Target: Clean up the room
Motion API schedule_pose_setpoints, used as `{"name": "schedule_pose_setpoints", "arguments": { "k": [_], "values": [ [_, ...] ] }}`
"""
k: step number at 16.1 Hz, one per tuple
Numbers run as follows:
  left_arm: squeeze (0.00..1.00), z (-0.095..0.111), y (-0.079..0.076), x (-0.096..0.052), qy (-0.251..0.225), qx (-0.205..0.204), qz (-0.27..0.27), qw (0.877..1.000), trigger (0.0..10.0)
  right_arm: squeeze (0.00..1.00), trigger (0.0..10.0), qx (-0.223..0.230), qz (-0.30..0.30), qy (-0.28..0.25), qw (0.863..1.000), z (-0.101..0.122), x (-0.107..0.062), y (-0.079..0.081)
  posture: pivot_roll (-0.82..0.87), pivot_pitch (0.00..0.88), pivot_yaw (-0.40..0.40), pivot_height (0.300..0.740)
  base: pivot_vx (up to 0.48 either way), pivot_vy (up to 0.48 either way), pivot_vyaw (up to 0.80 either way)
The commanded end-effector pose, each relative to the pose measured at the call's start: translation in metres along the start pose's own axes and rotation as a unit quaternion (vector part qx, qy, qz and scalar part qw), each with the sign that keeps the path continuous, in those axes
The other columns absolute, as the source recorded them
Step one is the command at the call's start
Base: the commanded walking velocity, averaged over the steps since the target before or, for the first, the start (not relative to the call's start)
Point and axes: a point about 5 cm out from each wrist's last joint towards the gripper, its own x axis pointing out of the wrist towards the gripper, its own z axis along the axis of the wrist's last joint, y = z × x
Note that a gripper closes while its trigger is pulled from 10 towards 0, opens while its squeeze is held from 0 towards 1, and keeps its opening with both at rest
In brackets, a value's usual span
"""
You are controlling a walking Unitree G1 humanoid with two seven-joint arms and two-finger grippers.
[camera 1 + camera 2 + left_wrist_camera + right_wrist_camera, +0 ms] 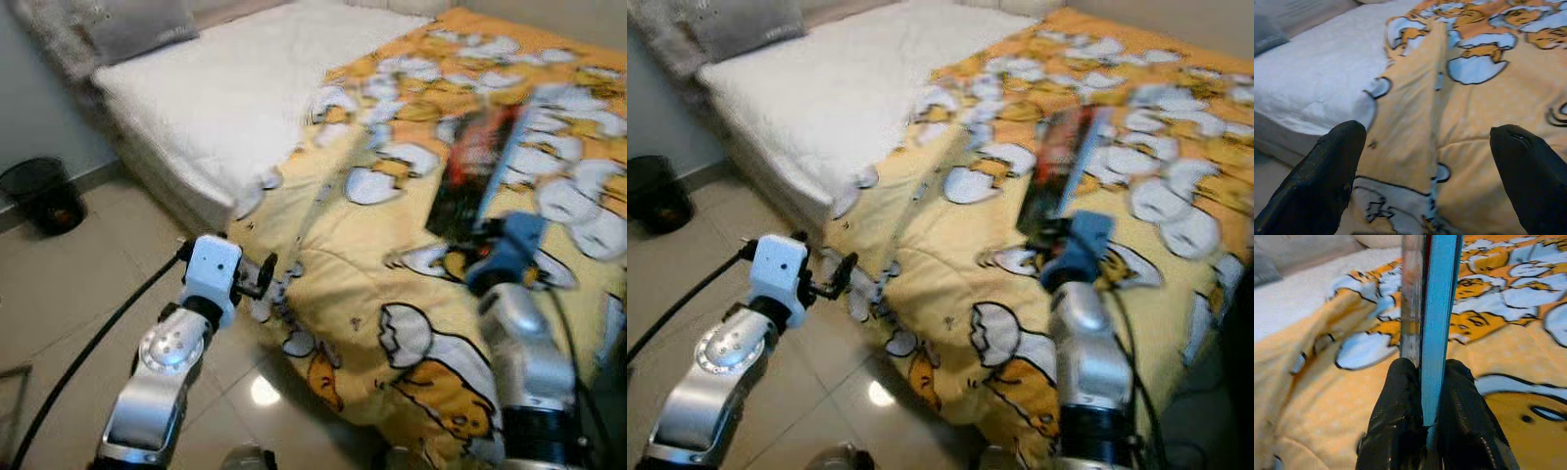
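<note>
Bedroom, tiled floor (59, 284); bed (225, 93) part-covered by yellow cartoon quilt (392, 294). Right gripper (1422, 401) clamped on a thin blue-edged book (480, 166), held edge-up above the quilt near the bed's middle. Left gripper (1427, 147) fingers wide apart, empty, over the quilt's floor-side edge. Step: carrying the book off; next needs a storage spot.

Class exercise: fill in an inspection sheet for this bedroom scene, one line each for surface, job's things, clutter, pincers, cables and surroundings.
Surface: bed with white mattress top, partly covered by a yellow cartoon quilt.
Job's things: book, thin with a blue edge, clamped upright above the quilt.
Clutter: nothing seen.
Pincers: right pincer shut on the book; left pincer open, facing the quilt's edge.
Cables: black cable running along the left arm.
Surroundings: tiled floor, black bin by the wall, grey pillow.
</note>
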Motion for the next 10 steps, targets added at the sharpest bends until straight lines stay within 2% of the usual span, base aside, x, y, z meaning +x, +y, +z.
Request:
{"name": "schedule_pose_setpoints", "arguments": {
  "k": [1, 3, 4, 5, 10],
  "values": [
    [0.0, -0.002, 0.002, -0.001, 0.008, -0.001, 0.012, 1.0, 10.0, 0.0, 10.0, -0.017, 0.001, -0.021, 1.0, 0.009, -0.003, 0.002, 0.01, 0.0, 0.033, 0.74, 0.0, 0.0, -0.79],
    [0.0, -0.006, 0.007, -0.001, 0.009, 0.014, 0.038, 0.999, 10.0, 0.0, 10.0, -0.012, -0.021, -0.033, 0.999, 0.009, -0.005, 0.005, 0.03, 0.0, 0.015, 0.74, 0.0, 0.0, -0.79],
    [0.0, -0.004, 0.01, -0.001, 0.0, 0.006, 0.055, 0.998, 10.0, 0.0, 10.0, 0.018, -0.011, -0.029, 0.999, 0.008, -0.005, 0.009, 0.03, 0.0, 0.013, 0.74, 0.0, 0.0, -0.8],
    [0.0, -0.003, 0.012, -0.001, -0.006, 0.005, 0.063, 0.998, 10.0, 0.0, 10.0, 0.023, -0.012, -0.029, 0.999, 0.007, -0.005, 0.01, 0.04, 0.0, 0.008, 0.74, 0.0, 0.0, -0.8],
    [0.0, -0.002, 0.011, -0.001, -0.011, 0.012, 0.064, 0.998, 10.0, 0.0, 10.0, 0.025, -0.002, 0.01, 1.0, -0.009, -0.012, 0.018, 0.04, 0.0, 0.009, 0.74, 0.0, 0.0, -0.8]
  ]
}}
